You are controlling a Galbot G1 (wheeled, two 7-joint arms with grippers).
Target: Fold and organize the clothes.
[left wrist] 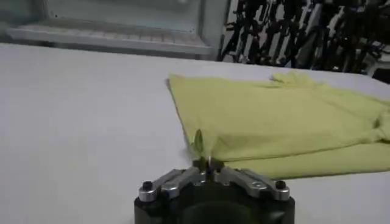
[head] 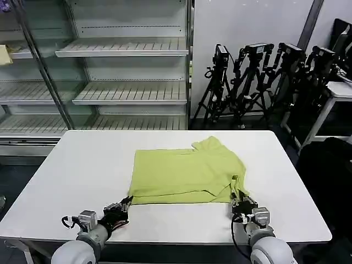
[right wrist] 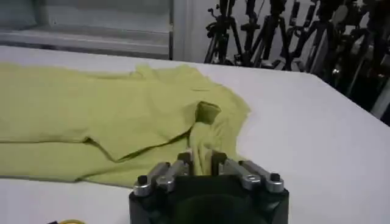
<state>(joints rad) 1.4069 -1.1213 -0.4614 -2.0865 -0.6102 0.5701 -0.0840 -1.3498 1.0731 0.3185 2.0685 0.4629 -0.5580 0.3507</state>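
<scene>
The clothes are one lime yellow-green T-shirt (head: 187, 173), lying partly folded in the middle of the white table (head: 77, 170). No print shows on it. My left gripper (head: 127, 201) is at the shirt's near left corner, and in the left wrist view this gripper (left wrist: 205, 161) is shut on a small pinch of the T-shirt (left wrist: 274, 122). My right gripper (head: 235, 196) is at the near right corner. In the right wrist view it (right wrist: 202, 163) is shut on a bunched fold of the T-shirt (right wrist: 91, 115), which rises slightly off the table there.
Behind the table stands a glass-fronted shelf unit (head: 126, 71). Several black tripods (head: 258, 77) line the back right wall, beside another white table (head: 341, 91). Bare tabletop lies to the left, right and front of the shirt.
</scene>
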